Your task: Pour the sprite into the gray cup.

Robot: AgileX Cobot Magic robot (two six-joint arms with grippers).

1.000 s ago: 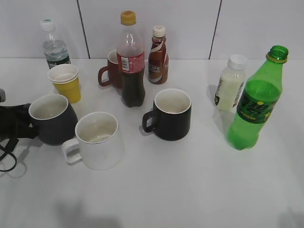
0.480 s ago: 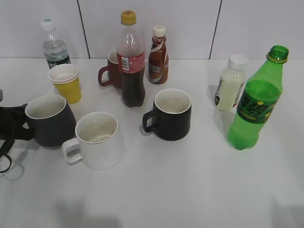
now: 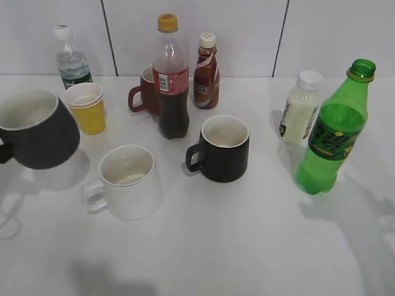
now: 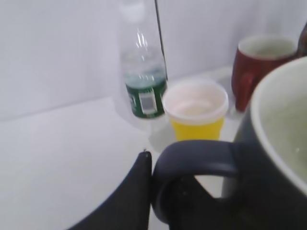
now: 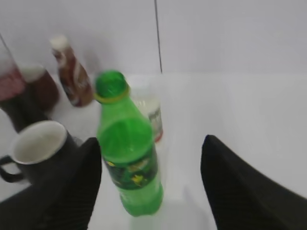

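Between the spread fingers of the right pincer (image 5: 151, 187) stands the sprite (image 5: 128, 160) (untouched, capped); left pincer (image 4: 139, 201) grips the gray cup (image 3: 36, 128)

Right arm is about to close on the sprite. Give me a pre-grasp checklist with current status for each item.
1. Sprite uncapped for pouring: no, the cap is still on.
2. Sprite upright on the table: ok.
3. Right gripper open, with a finger on each side of the bottle: ok.
4. Gray cup held off the table by the left gripper: ok; a finger sits at the handle.
5. Gray cup empty: ok, white inside shows.
6. Room beside the white bottle: cannot tell.
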